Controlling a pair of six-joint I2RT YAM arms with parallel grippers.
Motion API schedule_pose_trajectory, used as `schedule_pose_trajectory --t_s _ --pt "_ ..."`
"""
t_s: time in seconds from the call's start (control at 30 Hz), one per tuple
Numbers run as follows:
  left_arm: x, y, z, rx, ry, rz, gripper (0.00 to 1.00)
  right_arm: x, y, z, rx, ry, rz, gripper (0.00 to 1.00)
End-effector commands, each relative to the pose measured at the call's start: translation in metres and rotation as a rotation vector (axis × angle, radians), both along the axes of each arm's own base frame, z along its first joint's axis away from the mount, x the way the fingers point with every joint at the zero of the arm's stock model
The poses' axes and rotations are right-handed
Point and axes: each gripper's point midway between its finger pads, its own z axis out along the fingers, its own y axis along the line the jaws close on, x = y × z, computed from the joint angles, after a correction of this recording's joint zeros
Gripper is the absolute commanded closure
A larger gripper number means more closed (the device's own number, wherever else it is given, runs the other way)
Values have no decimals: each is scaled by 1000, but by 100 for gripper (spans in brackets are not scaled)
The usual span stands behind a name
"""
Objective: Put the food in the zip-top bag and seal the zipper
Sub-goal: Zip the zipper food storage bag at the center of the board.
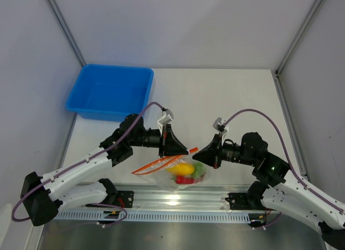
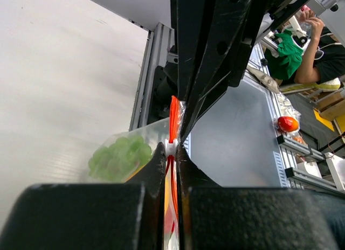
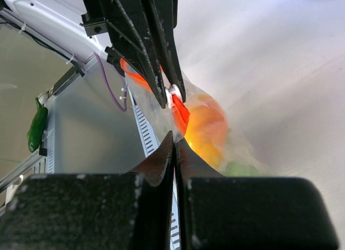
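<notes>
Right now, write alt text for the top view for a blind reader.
Left pincer and right pincer meet tip to tip, pinching the orange zipper end of a clear bag that holds food, near the front edge of the table. A blue bin sits far left.

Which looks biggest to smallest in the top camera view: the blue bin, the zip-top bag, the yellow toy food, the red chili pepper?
1. blue bin
2. zip-top bag
3. yellow toy food
4. red chili pepper, slightly smaller but partly hidden in the bag, so this last pair is unsure.
</notes>
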Motion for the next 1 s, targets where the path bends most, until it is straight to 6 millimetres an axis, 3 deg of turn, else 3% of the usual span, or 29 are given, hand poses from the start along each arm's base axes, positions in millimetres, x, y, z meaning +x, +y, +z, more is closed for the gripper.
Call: schedule_pose_trajectory --t_s 0.0,0.43,0.97 --pt "-2 4 9 4 -20 -3 99 5 -5 29 79 -72 -36 100" --pt "-11 18 11 -3 -37 2 99 9 -10 20 60 -52 -72 100" --pt "-16 47 -11 67 -23 71 100 23 -26 13 38 -40 -188 100"
